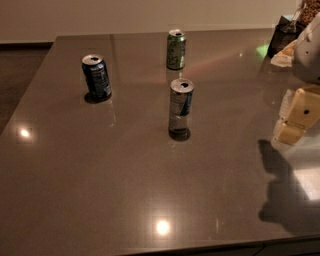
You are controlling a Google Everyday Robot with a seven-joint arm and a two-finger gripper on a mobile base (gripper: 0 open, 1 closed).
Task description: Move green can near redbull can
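Looks barely begun. Off at the right edge of the view, above the right side of the table [100, 190]: the cream-coloured gripper [296, 119], well apart from every can, with nothing seen in its grip; spread wide open. Near the middle of the top, upright: the redbull can [180, 107], tall and slim. Beyond it toward the far edge, also upright and untouched: the green can [176, 49], with a clear stretch of bare top between the two. Left to do, probably: reach across, take the green can, bring it forward and set it down just beside the taller one without tipping either. As for the setting: a broad, glossy grey-brown tabletop, a pale wall [125, 15] behind, dark floor [20, 70] at far left. Over to the left, a dark blue can [97, 77], apart from the others. At the far right corner, dim clutter [287, 35], not identifiable. Below the gripper, its shadow [282, 190]; near the front edge, a bright light spot [162, 227].
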